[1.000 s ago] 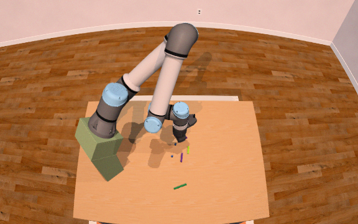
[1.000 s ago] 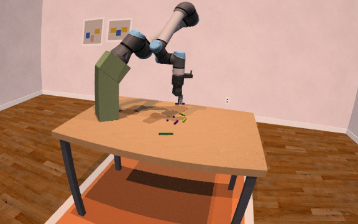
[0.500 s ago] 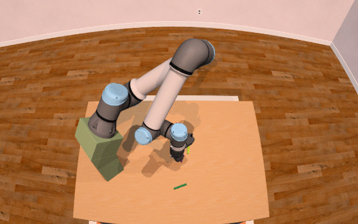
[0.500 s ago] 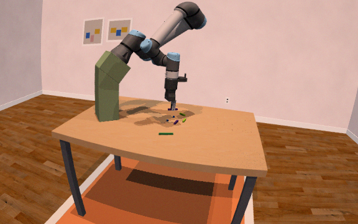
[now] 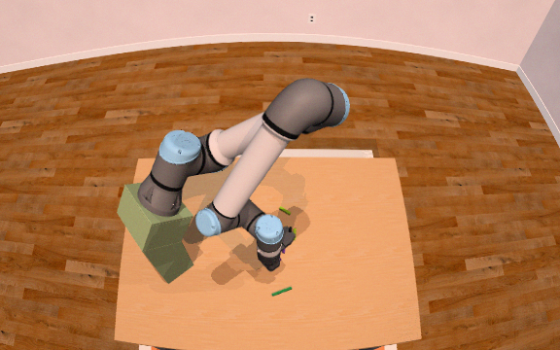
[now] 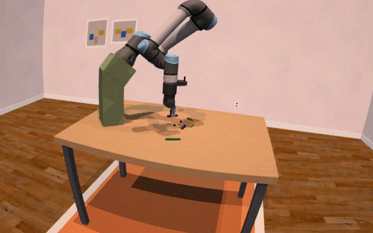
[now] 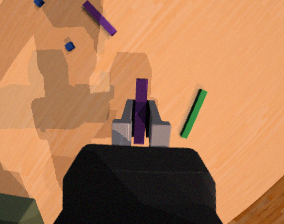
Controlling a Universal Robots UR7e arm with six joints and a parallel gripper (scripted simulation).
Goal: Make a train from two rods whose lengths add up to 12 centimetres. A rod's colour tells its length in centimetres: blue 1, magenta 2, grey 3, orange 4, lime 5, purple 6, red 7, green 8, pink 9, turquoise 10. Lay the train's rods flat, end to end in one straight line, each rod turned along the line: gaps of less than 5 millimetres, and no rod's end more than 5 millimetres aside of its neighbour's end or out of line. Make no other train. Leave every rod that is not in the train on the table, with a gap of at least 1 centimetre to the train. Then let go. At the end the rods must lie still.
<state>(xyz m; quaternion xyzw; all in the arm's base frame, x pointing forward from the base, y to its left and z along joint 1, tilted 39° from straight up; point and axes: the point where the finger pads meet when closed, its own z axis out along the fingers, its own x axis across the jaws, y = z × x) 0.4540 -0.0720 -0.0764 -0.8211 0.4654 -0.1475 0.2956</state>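
Note:
My gripper (image 7: 140,111) is shut on a purple rod (image 7: 141,110), which sticks out forward between the fingers and hangs a little above the table; the gripper also shows in the exterior view (image 6: 172,113). A second purple rod (image 7: 100,18) lies flat on the table ahead and to the left, and also shows in the exterior view (image 6: 183,127). A green rod (image 7: 193,113) lies just to the right of my fingers, apart from them, and shows in the other views (image 6: 173,139) (image 5: 281,291).
Two small blue rods (image 7: 38,2) (image 7: 69,46) lie to the left. The arm's green base block (image 5: 156,233) stands at the table's left.

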